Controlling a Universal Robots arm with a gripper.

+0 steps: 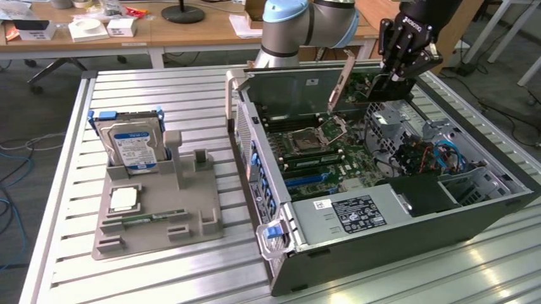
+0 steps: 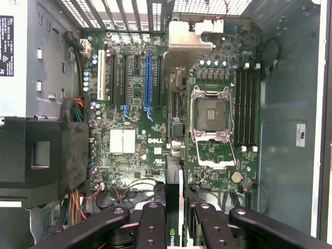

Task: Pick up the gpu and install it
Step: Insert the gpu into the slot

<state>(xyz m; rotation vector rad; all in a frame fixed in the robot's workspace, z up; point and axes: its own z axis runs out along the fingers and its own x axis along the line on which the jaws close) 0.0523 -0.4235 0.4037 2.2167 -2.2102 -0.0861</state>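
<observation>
The gpu (image 1: 363, 88) hangs above the open computer case (image 1: 381, 253), a dark card with a pale metal bracket (image 1: 343, 79) at one end. My gripper (image 1: 391, 79) is shut on the card's upper edge. In the wrist view the gpu (image 2: 174, 155) is edge-on between my black fingers (image 2: 153, 228), and its bracket (image 2: 182, 44) reaches toward the case's rear grille. It hovers over the motherboard (image 2: 129, 171), between the blue slot (image 2: 148, 83) and the CPU socket (image 2: 211, 114), and is not seated in any slot.
On the slatted table (image 1: 152, 278) a grey holder (image 1: 182, 215) carries a blue-labelled hard drive (image 1: 131, 142), a CPU (image 1: 124, 199) and a green memory stick (image 1: 152, 219). A power supply (image 1: 351, 212), drive cage and cables (image 1: 431, 158) crowd the case. Desks stand behind.
</observation>
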